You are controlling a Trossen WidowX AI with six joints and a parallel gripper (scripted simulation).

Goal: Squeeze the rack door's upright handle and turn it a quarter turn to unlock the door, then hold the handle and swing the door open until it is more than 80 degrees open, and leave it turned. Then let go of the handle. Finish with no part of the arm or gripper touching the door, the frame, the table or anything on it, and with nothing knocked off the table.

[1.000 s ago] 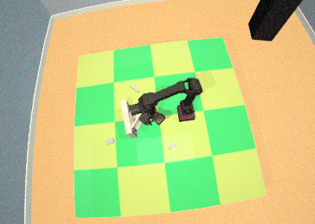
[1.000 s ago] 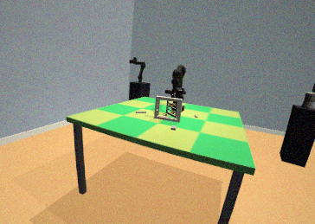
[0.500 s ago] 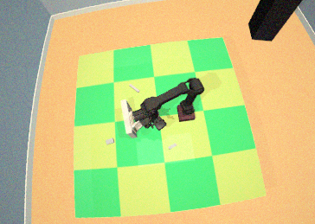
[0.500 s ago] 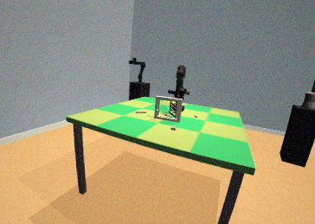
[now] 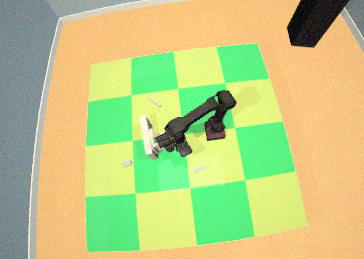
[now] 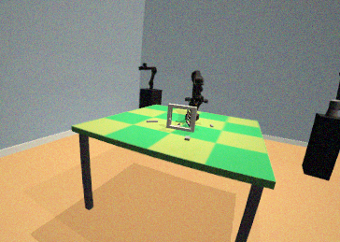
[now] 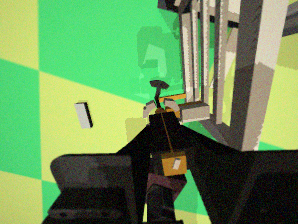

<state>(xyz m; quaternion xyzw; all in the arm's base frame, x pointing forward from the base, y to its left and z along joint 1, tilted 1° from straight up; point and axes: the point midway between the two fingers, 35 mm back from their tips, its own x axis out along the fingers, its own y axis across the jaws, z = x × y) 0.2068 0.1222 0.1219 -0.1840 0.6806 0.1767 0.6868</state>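
Note:
The rack's pale frame [image 5: 145,127] [image 6: 169,118] stands upright on the table. Its barred door [image 6: 189,116] [image 7: 252,80] is swung well out towards the arm's side, seen nearly edge-on in the exterior view, where most of the frame's opening shows through; the exact angle cannot be told. My gripper [image 5: 157,141] [image 7: 164,129] is shut on the door's handle [image 7: 159,85], whose dark end shows just beyond the fingertips in the wrist view. The handle is mostly hidden by the fingers, and how far it is turned is unclear.
Small loose pieces lie on the checkered table [image 5: 112,210] [image 6: 233,165]: a thin bar [image 5: 155,102] [image 6: 152,121], a block [image 5: 127,163] [image 6: 187,137] and another small piece [image 5: 199,169] [image 6: 211,125]. A light block [image 7: 82,115] lies left of the fingers in the wrist view.

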